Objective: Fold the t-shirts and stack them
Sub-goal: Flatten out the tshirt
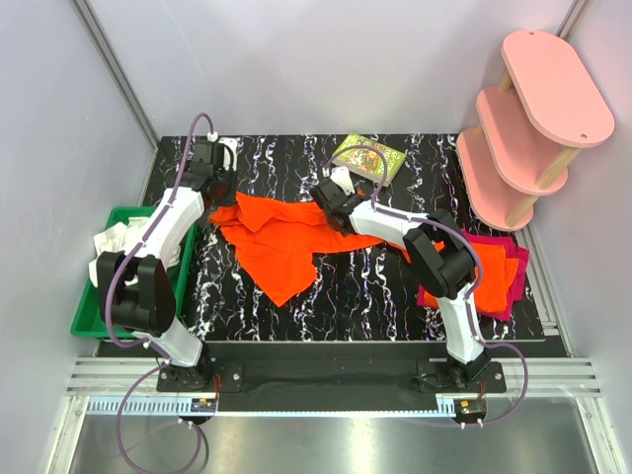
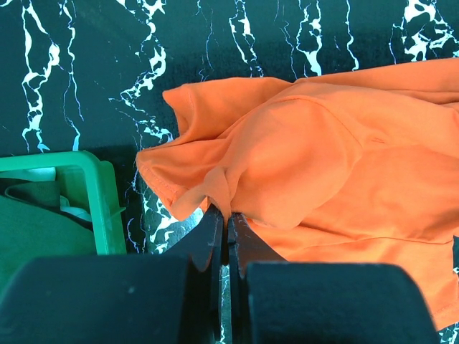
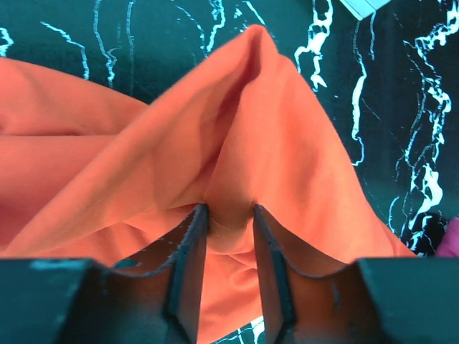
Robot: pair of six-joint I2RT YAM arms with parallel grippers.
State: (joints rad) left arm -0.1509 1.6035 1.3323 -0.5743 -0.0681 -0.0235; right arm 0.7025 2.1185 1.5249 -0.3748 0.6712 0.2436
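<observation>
The left hand (image 2: 228, 213) pinches an edge of the orange t-shirt (image 2: 323, 165). The right hand (image 3: 229, 211) is closing on a raised fold of it, and the cloth sags between both hands onto the surface (image 1: 375, 286).

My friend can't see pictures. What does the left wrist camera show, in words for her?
The left gripper is shut, pinching a fold at the edge of a crumpled orange t-shirt that lies over a black table with white marbling. The corner of a green bin shows at the left.
</observation>
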